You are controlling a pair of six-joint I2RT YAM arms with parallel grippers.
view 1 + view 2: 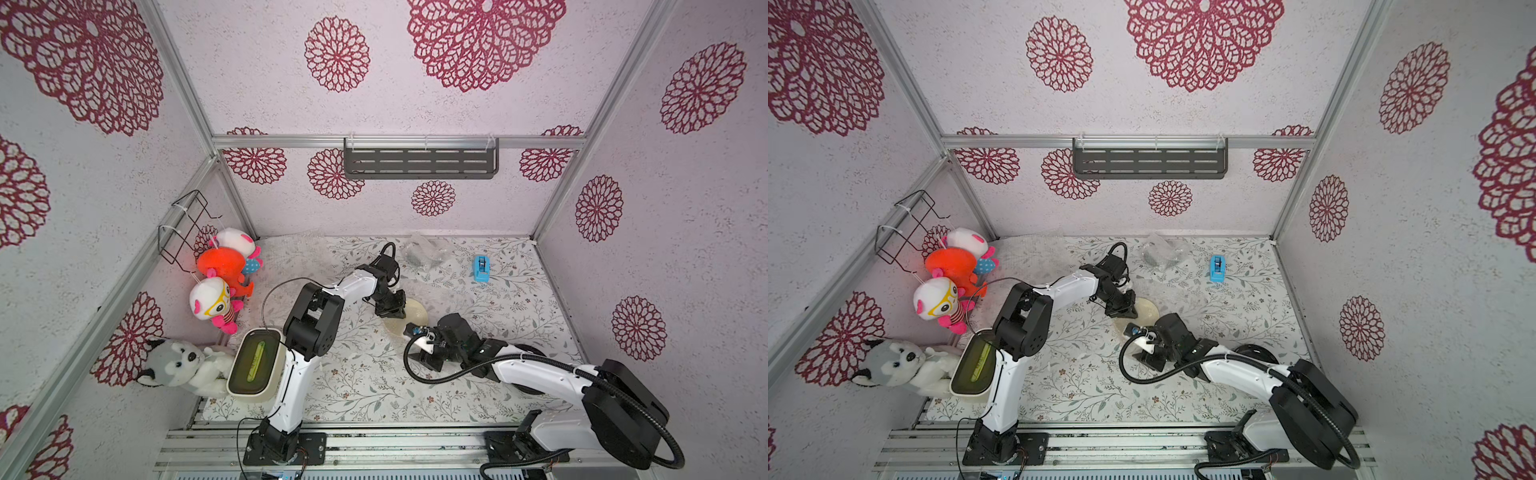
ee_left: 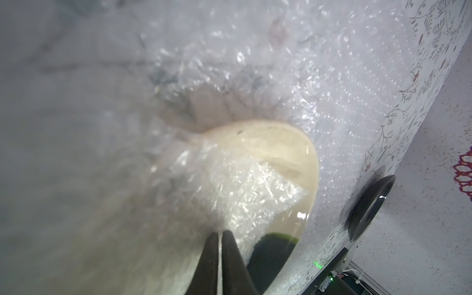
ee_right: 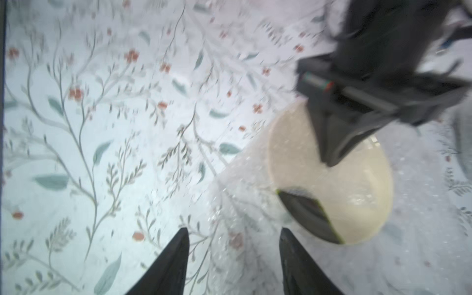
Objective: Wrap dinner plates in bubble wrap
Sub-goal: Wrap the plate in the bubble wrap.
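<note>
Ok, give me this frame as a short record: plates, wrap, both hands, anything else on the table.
cream plate: lying on the bubble wrap, one fold laid over it
black plate: unwrapped, partly hidden by the right arm in both top views
left hand: shut, pinching the fold over the cream plate
right hand: open, empty, just beside the cream plate
other: blue tape dispenser, tub, soft toys at the left wall
</note>
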